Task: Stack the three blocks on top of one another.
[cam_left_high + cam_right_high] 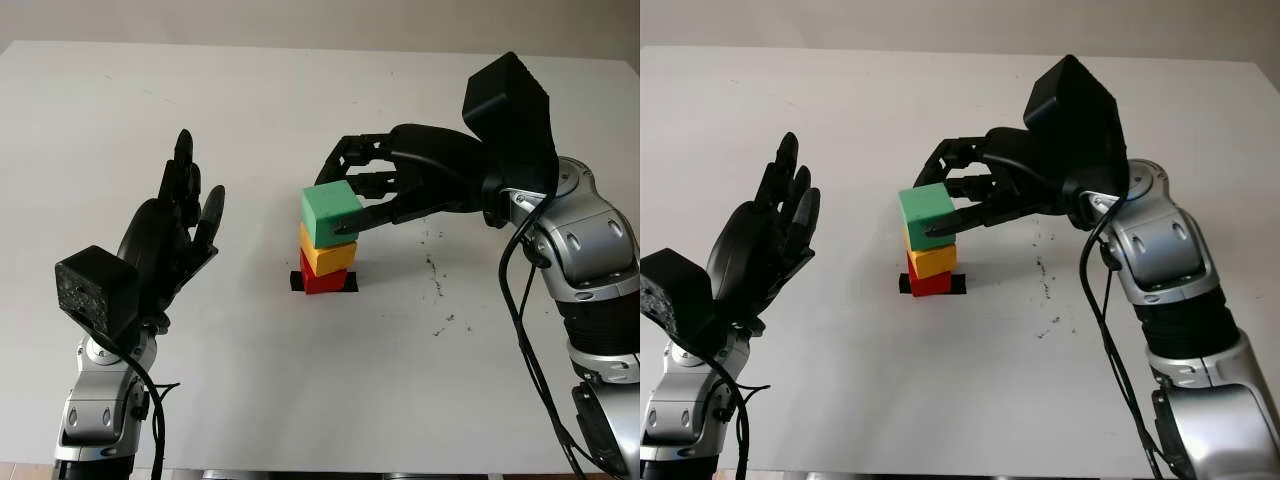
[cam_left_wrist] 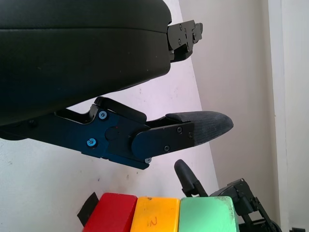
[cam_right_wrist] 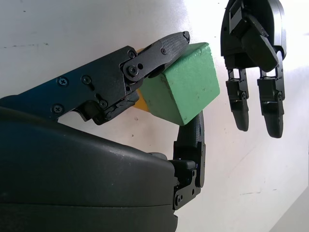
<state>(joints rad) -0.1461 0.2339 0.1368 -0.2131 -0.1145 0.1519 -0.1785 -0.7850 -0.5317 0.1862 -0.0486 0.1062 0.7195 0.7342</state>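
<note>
Near the middle of the white table (image 1: 150, 90) stood a stack of three blocks. The red block (image 1: 322, 280) was at the bottom, sitting on a small black mark (image 1: 345, 284) on the table surface. The yellow block (image 1: 328, 256) lay on top of the red one, and the green block (image 1: 332, 213) sat on top of the yellow one, turned a little askew from the two below it.

The right hand (image 1: 372, 190) reached in from the table's right side and had its fingers (image 3: 164, 48) closed on the green block: in the right wrist view one finger pressed against one face of the block and another finger came up against the opposite side, so the block was pinched between them. Whether the green block's full weight rested on the yellow block could not be told.

The left hand (image 1: 172, 228) was raised above the left part of the table, well apart from the stack, open and holding nothing, with its palm turned toward the blocks.

A scatter of small dark specks (image 1: 436, 270) marked the table to the right of the stack.
</note>
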